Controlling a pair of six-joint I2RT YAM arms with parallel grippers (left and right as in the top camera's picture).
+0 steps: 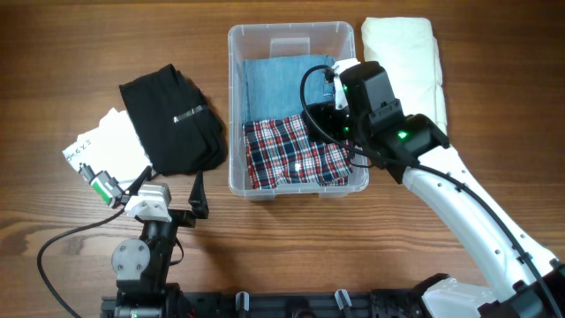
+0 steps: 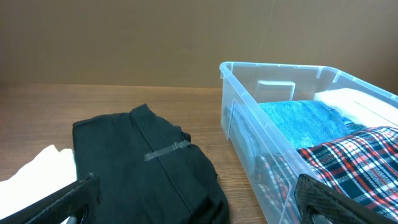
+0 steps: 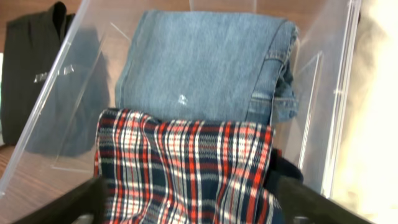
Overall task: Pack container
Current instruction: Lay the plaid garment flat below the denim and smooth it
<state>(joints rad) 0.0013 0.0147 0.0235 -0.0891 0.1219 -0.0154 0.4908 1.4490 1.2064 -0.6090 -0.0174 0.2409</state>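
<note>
The clear plastic container [image 1: 291, 32] stands at the middle back of the table. Inside lie folded blue jeans [image 1: 278, 84] at the far end and a red, white and navy plaid cloth [image 1: 287, 150] at the near end. My right gripper [image 3: 193, 205] is open and hangs over the plaid cloth [image 3: 186, 162], its fingers spread to either side of it. The jeans [image 3: 199, 62] lie beyond. My left gripper [image 2: 199, 202] is open and empty, low near the table's front left, facing a black garment [image 2: 149, 155] and the container [image 2: 249, 118].
The folded black garment [image 1: 172, 119] lies left of the container. A white cloth with a label [image 1: 106, 141] lies partly under it at the far left. A folded cream cloth [image 1: 406, 62] lies right of the container, beside my right arm.
</note>
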